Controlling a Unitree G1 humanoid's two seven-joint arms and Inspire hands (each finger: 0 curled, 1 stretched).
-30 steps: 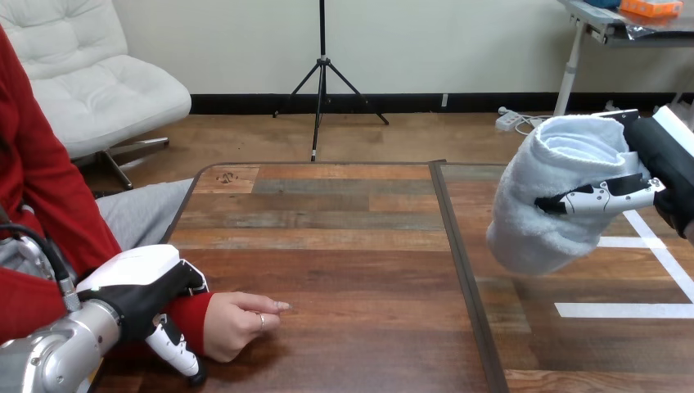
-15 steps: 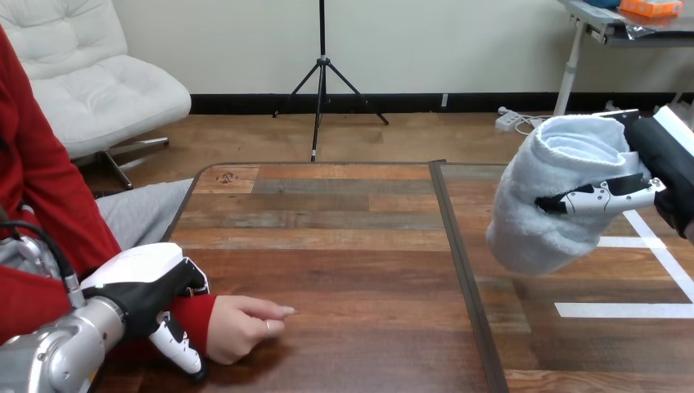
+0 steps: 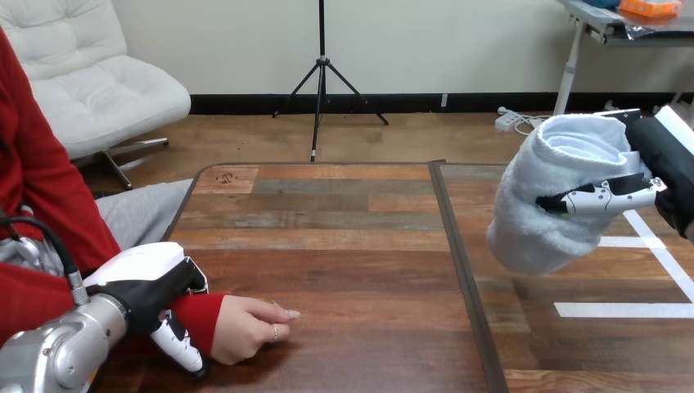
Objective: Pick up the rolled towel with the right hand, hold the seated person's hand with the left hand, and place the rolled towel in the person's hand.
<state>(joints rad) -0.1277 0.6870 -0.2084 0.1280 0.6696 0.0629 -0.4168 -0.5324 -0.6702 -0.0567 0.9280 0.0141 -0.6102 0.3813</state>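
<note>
Pale rolled towel point(image 3: 542, 214) clasped in right robot hand point(image 3: 667, 162).

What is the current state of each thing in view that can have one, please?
rolled towel: rolled, held above the table in the right hand.
right hand: shut round the rolled towel.
left hand: over the person's wrist, thumb curled round it.
person's hand: resting on the table, loosely curled, empty.

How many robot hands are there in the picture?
2. The left hand is at the lower left, clasped over the person's wrist; the right hand is up at the right, holding the rolled towel.
</note>
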